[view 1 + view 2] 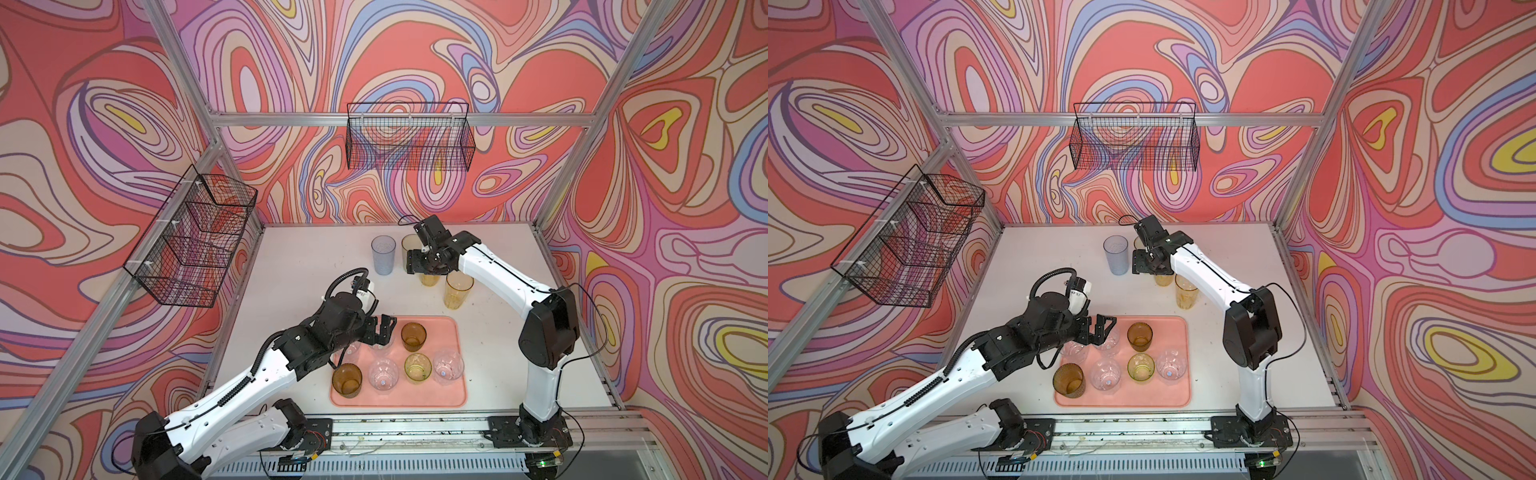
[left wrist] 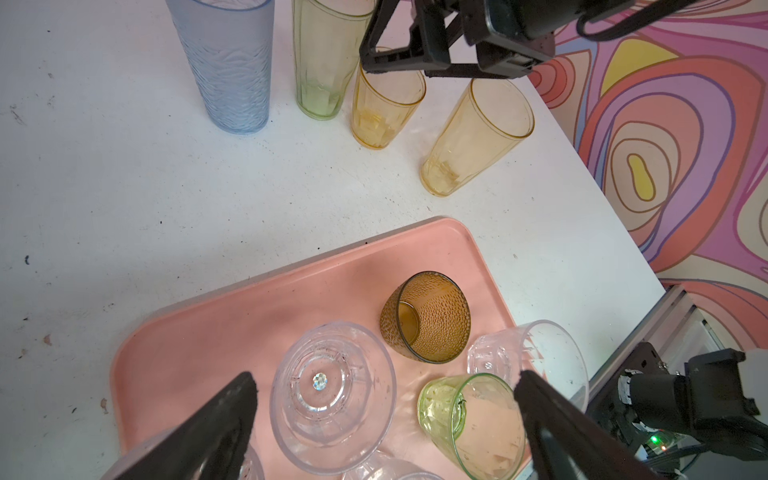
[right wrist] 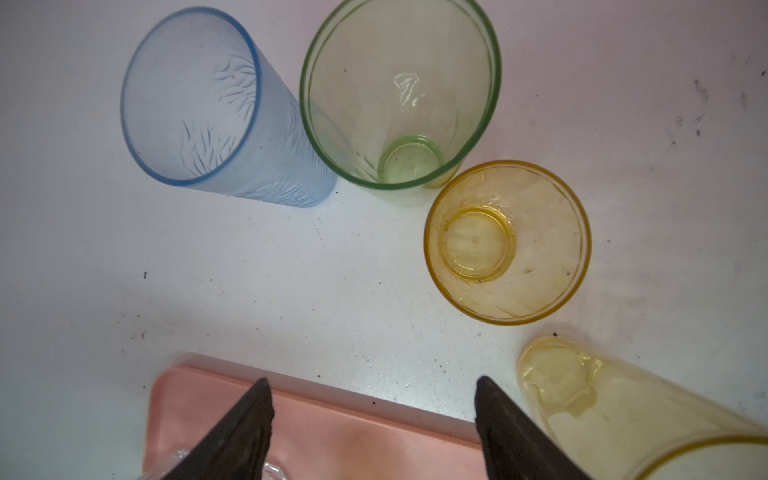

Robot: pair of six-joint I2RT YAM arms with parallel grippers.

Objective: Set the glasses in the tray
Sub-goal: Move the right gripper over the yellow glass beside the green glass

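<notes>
**Seven glasses in, four to go: right claw lines up a pickup**

We're at the pickup step. The right claw [image 3: 372, 386] hangs at the back of the table [image 1: 299, 291], jaws apart with nothing between them. It is close over the short orange glass [image 3: 507, 243], though we cannot tell if it sits squarely above.

That glass stands just beside the tall green glass [image 3: 399, 95], with the tall yellow glass [image 1: 457, 289] near and the blue glass [image 1: 383, 254] further off. All four wait off the tray [image 1: 440, 332], beyond its far edge.

The left claw [image 2: 386, 376] hovers wide open over a clear glass [image 2: 332, 395] on the tray, gripping nothing.

Next, we reckon, the right claw must drop around the orange glass and close without nudging its neighbours, and room there is tight. On the tray, the one open spot is the far corner beside the brown glass [image 1: 413, 336]. Elsewhere the glasses crowd close to the low rim. The left arm reaches over the tray's left side, so the far right corner looks like the clear way in.
</notes>
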